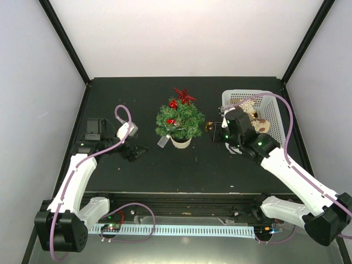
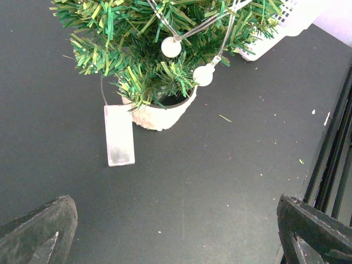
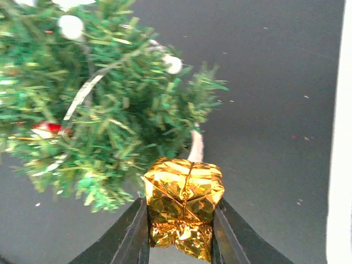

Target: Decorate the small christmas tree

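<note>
Item, as I log it: right gripper, clamped on gold foil ornament, small christmas tree just to its left (left gripper gapes empty, farther off).

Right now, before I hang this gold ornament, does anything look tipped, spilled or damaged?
Nothing serious. The small christmas tree stands upright in its pot, the basket sits level, and the right end effector holds the gold gift ornament squarely. Only a few loose green flecks lie on the table by the pot.
</note>
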